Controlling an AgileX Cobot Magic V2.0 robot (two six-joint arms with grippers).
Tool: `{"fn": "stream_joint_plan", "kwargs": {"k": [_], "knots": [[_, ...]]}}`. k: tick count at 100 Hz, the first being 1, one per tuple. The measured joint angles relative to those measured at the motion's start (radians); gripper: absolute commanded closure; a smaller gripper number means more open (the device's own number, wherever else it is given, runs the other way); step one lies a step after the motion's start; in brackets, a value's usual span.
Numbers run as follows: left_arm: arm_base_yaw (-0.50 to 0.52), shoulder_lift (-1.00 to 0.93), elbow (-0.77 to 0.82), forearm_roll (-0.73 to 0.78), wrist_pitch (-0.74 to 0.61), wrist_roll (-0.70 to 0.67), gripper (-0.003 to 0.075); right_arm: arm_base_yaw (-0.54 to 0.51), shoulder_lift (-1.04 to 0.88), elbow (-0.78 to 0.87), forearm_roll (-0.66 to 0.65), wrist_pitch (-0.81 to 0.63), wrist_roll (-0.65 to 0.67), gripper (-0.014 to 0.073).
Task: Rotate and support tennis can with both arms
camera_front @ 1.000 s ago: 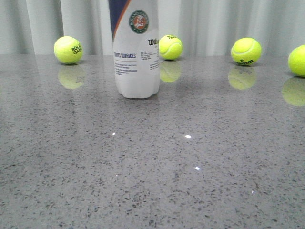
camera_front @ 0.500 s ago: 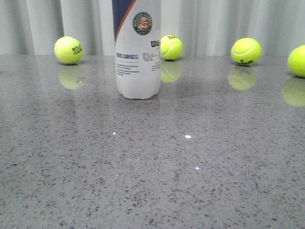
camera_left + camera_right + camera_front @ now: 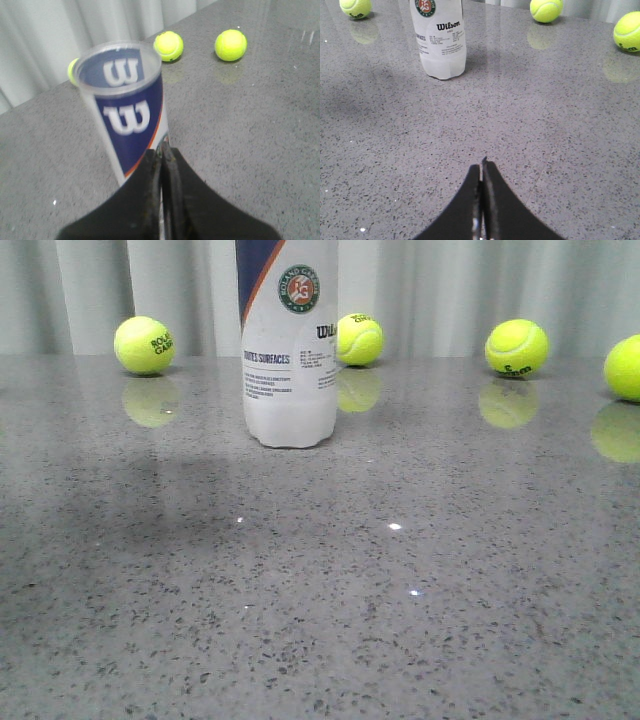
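The tennis can stands upright on the grey table, its top cut off by the front view's upper edge. It shows a navy panel, an orange stripe and a round emblem. In the left wrist view the can has a navy "W" panel and a closed navy lid with a white "W". My left gripper is shut and empty, its tips in front of the can's lower side; contact cannot be told. In the right wrist view the can stands far ahead. My right gripper is shut and empty above the table. Neither gripper shows in the front view.
Several yellow-green tennis balls lie along the table's back edge by the curtain: one left of the can, one just behind its right side, two at the right. A dark shadow lies on the table left of the can.
The can has turned and shifted slightly to the right, then stayed still. A dark shadow has appeared on the table left of the can.
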Motion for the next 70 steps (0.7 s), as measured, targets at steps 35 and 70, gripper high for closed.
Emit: {"fn": "stream_joint_plan", "kwargs": {"k": [35,70], "knots": [[0.106,-0.320,0.361,-0.015,-0.089,-0.002,0.0739,0.000,0.000,0.000,0.000,0.000,0.000,0.0655],[0.442,-0.527,0.571,-0.015,-0.108,-0.011,0.0739,0.000,0.000,0.000,0.000,0.000,0.000,0.0655]]}}
